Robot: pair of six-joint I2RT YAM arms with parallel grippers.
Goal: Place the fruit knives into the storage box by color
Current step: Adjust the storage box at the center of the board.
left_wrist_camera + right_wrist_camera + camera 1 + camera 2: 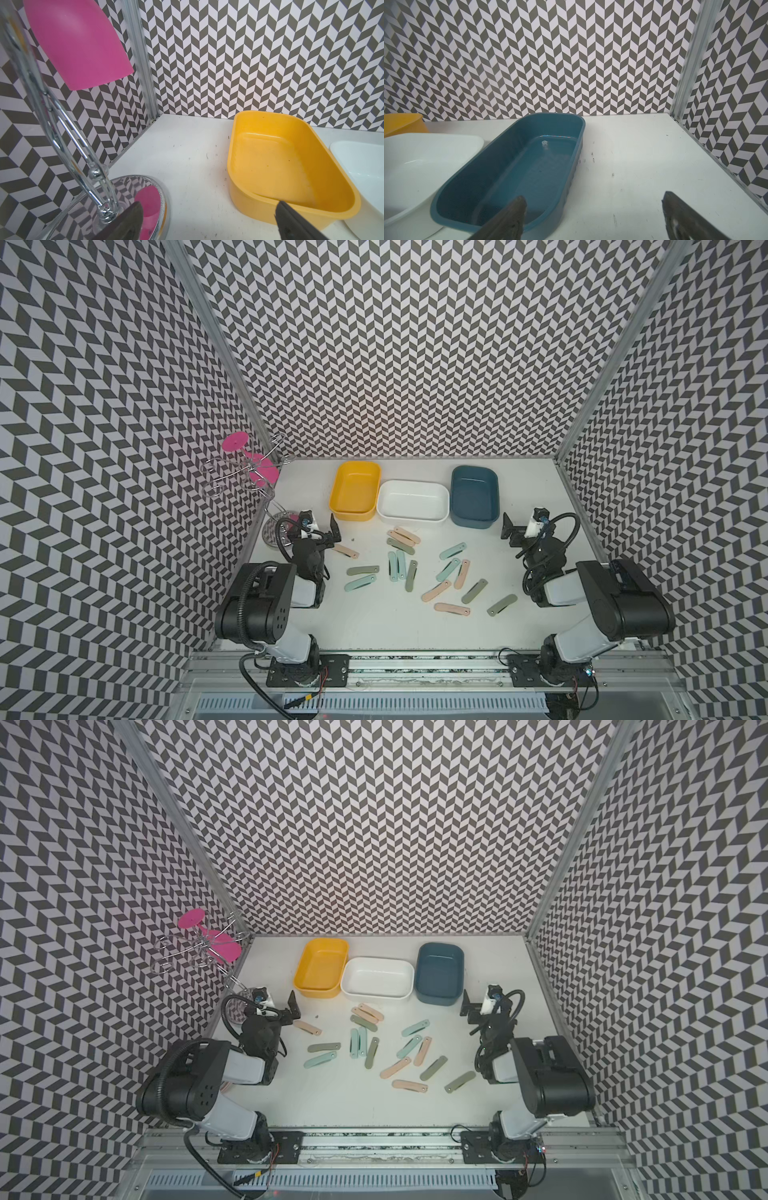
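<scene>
Currently, the left pincer [208, 207] stands fully released: its jaws are spread wide and grasp nothing. In the left wrist view one fingertip [133, 220] shows in front of the mirrored base of the chrome rack [133, 187], the other [291, 220] in front of the near corner of the yellow box [280, 166]. The right pincer [593, 197] is likewise released and grasps nothing. In the right wrist view one fingertip [510, 218] shows in front of the near end of the blue box [529, 166], the other [679, 212] over bare table [633, 155].

The fruit knives [411, 576] all lie flat on the table, scattered between the two pincers and outside the boxes. Peach-pink knives [452, 608], mint-blue knives [359, 583] and sage-green knives [363, 570] are mixed. Several touch or overlap, notably the group just in front of the white box [413, 517]. One peach-pink knife lies just beside the left pincer.

Patterned walls [415, 364] close the table at the back and on both sides; a metal rail [415, 672] closes the front. The three boxes stand in a row near the back wall, yellow, white, blue from left to right, close side by side. The rack, with a pink cup [79, 45] hung on it, stands at the left edge of the table. Bare surface shows to the right of the blue box, between the knives and the front rail, and in a narrow strip between the boxes and the nearest knives.
</scene>
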